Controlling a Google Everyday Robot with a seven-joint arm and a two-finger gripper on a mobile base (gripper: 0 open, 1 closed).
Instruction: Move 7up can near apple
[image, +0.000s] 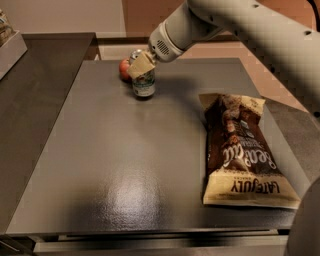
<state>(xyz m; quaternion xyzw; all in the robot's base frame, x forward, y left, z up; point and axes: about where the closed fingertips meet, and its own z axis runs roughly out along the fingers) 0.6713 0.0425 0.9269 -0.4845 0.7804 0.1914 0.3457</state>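
Observation:
The 7up can (144, 86) stands upright on the dark table (125, 165) near its far edge, silver top up, with a white and green label. The red apple (123, 70) sits just behind and to the left of it, almost touching. My gripper (140, 65) reaches in from the upper right and is shut on the can's upper half. One cream finger pad (141, 64) covers the front of the can. The other finger is hidden behind the can.
A large brown-and-cream chip bag (242, 150) lies flat on the right side of the table. A dark counter (35, 90) adjoins on the left, with a pale box (10, 47) at its far left edge. My arm (240, 20) spans the upper right.

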